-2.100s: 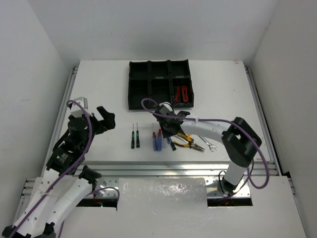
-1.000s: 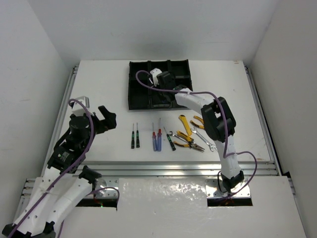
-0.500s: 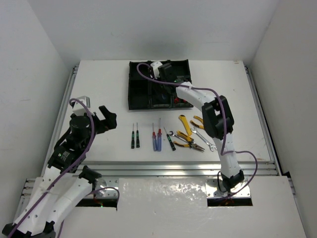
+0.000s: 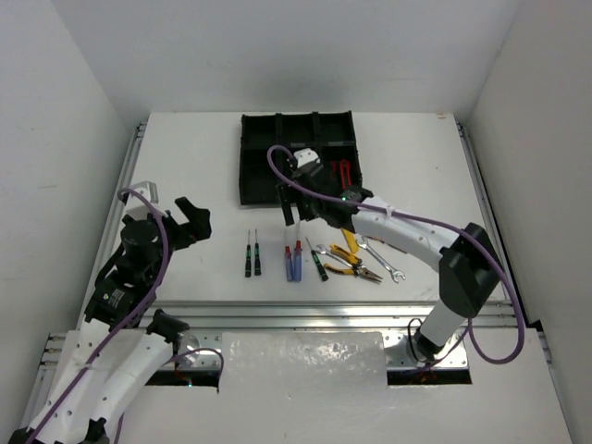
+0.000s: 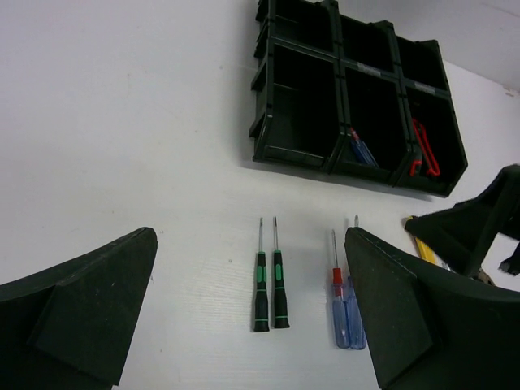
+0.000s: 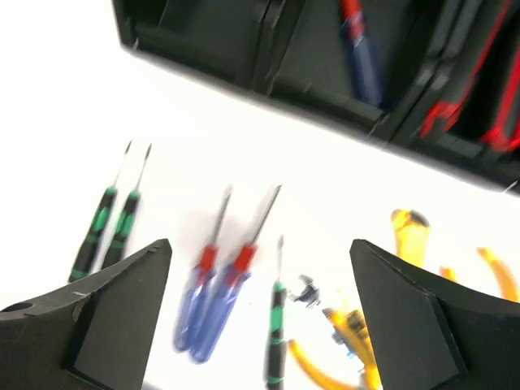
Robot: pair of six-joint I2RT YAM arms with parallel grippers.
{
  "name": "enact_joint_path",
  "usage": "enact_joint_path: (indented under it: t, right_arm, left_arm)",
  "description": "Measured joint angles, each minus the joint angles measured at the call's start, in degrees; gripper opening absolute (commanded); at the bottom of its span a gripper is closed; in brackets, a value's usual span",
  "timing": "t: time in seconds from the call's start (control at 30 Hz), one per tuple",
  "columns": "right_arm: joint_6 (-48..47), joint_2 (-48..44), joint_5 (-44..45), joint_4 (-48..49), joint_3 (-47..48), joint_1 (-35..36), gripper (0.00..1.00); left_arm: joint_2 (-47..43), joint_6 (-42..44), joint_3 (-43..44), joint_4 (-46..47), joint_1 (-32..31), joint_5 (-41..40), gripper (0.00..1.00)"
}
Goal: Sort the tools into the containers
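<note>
Black plastic, the tray (image 4: pixel 257 176) already holds two of our tools: the red-handled cutters (image 5: pixel 422 146) in its near right compartment and one blue screwdriver (image 5: pixel 363 150) in the near middle. Everything else lies on the table (image 4: pixel 185 157) near the tray's front edge, and we judge most of the sorting undone: the pair of black-green screwdrivers (image 4: pixel 252 254), the two blue screwdrivers (image 4: pixel 294 262), a third small black-green screwdriver (image 4: pixel 319 265), the yellow pliers (image 4: pixel 351 261) and the wrenches (image 4: pixel 384 261).

Our right gripper (image 4: pixel 289 208) hangs wide open and empty between tray and tools; our left gripper (image 4: pixel 190 217) is likewise spread and empty, well apart.

The right arm covers part of the tray from above, the right wrist view is blurred, and we cannot count the overlapping pliers and wrenches.
</note>
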Motion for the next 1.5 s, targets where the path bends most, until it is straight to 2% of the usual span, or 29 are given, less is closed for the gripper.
enact_joint_path:
  t: [0.03,0.07,0.17,0.4,0.7,1.03,1.13,1.2,1.27,1.33,1.5]
  right_arm:
    - [1.68,-0.48,0.48,-0.04,-0.87,0.94,0.85]
    - [3.30,-0.48,1.01,-0.20,-1.49,1.73,0.77]
    - [7.65,1.81,2.40,-1.40,-2.86,3.08,0.70]
    - [14.29,4.81,2.29,-1.27,-8.44,4.85,0.44]
    - [18.93,8.66,2.27,-0.87,-8.04,7.54,0.45]
    - [21.53,11.72,2.01,-0.48,-8.07,7.54,0.40]
    - [22.25,13.53,1.84,-0.52,-8.07,7.54,0.35]
    - [22.69,14.08,2.16,-0.81,-7.91,7.54,0.26]
    - [23.30,14.05,2.47,-1.03,-7.91,7.54,0.08]
    - [23.96,14.01,2.95,-1.20,-7.93,7.54,0.01]
    - [23.67,11.87,4.42,-2.78,-9.55,7.54,0.00]
  left_arm:
    - [-0.13,0.00,0.00,0.11,0.13,0.02,1.00]
    - [-0.15,0.02,0.00,0.22,0.20,0.09,1.00]
    - [-0.09,0.17,0.00,0.22,0.20,0.31,1.00]
    - [-0.42,0.20,0.00,0.31,0.22,0.55,1.00]
    - [-0.46,0.22,-0.15,0.28,0.22,1.03,1.00]
    - [-1.81,0.22,-0.22,0.31,0.22,1.33,1.00]
    - [-1.90,0.22,-0.24,0.33,0.22,1.38,1.00]
    - [-2.19,0.22,-0.28,0.33,0.22,1.38,1.00]
    - [-2.60,0.22,-0.31,0.33,0.22,1.38,1.00]
    - [-2.84,0.22,-0.31,0.37,0.22,1.36,1.00]
    - [-2.89,0.22,-0.31,0.35,0.22,1.38,1.00]
